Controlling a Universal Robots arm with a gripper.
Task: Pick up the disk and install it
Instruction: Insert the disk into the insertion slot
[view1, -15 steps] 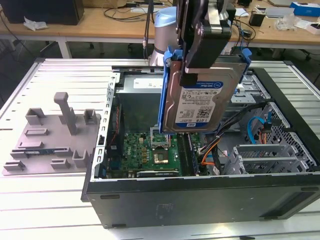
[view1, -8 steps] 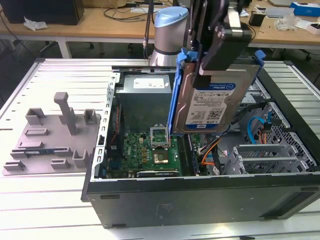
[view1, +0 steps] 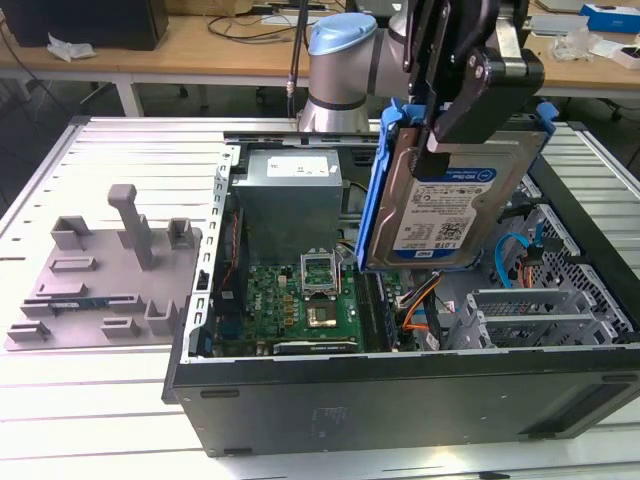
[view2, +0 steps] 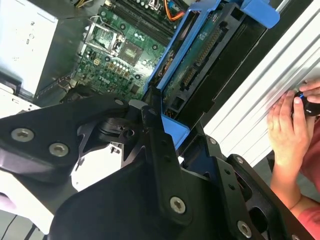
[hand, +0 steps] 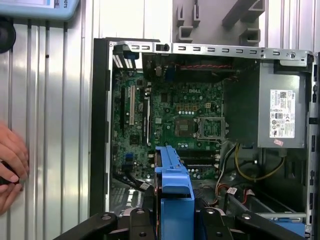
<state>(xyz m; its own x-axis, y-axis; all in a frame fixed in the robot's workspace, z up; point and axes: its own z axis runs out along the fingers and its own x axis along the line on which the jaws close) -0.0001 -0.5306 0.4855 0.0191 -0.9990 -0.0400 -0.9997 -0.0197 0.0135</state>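
- The end effector is closed on the disk, with one black finger pressed across the labelled face. The drive touches nothing else, so this clamp alone carries it.
- The disk hangs on edge and tilted, with its blue carrier frame wrapped round its sides. I judge this pose suits feeding it in edgewise rather than laying it flat.
- Directly below the end effector sits the open computer case, its side panel off so the inside can be reached from above. The disk is above the interior and not seated in any bay.
- A metal drive cage lies below and just beside the held disk, inside the case.
- In the first wrist view, the motherboard lies beyond the carrier's blue edge. The power supply fills a far corner of the case.
- In the second wrist view, the disk's circuit-board underside runs away from the fingers.
- A grey fixture tray rests on the surface, outside the case and well apart from the end effector.
- A person's hand rests at the surface's edge around a small dark object, well clear of the end effector.
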